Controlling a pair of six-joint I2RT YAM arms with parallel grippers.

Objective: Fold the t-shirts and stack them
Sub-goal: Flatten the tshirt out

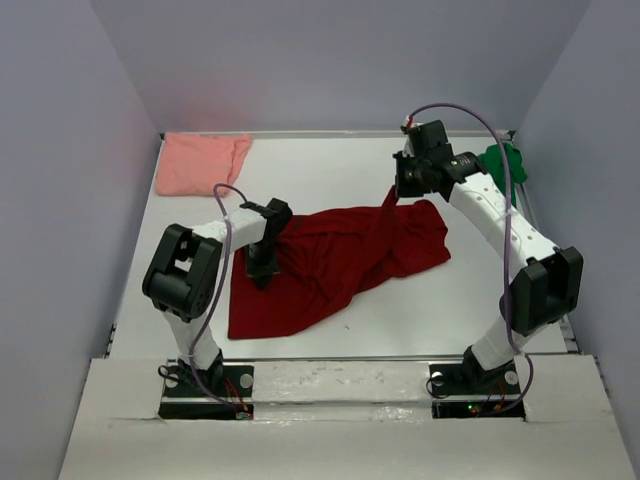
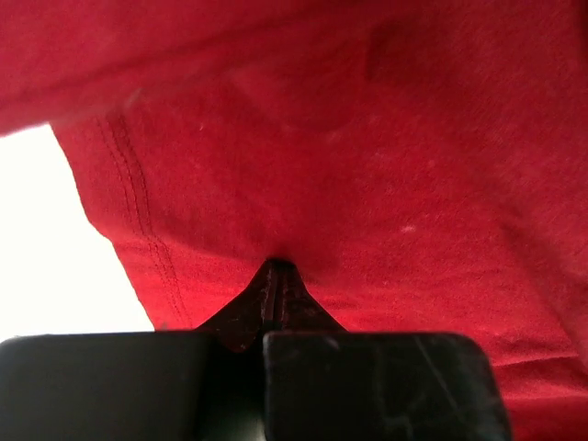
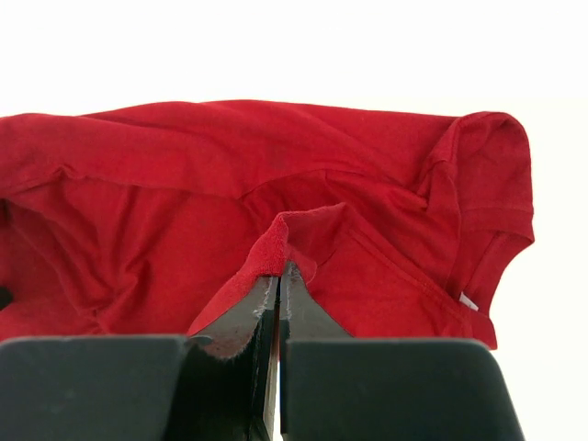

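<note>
The dark red t-shirt [image 1: 330, 262] lies crumpled and spread across the middle of the table. My left gripper [image 1: 262, 276] points down onto its left part. In the left wrist view that gripper [image 2: 276, 267] is shut, its tips pinching the dark red t-shirt [image 2: 386, 165]. My right gripper [image 1: 398, 193] is raised at the far right, shut on an edge of the shirt and pulling a strip of it up. The right wrist view shows the gripper [image 3: 280, 268] holding a fold of the dark red t-shirt [image 3: 184, 220]. The pale salmon pink t-shirt [image 1: 200, 162] lies at the back left. The bright green t-shirt [image 1: 503, 160] is bunched at the back right.
Grey walls close in the white table [image 1: 330, 160] on the left, back and right. The right arm's links [image 1: 500, 225] reach over the table's right side, next to the green shirt. A white ledge [image 1: 340, 385] runs along the near edge by the arm bases.
</note>
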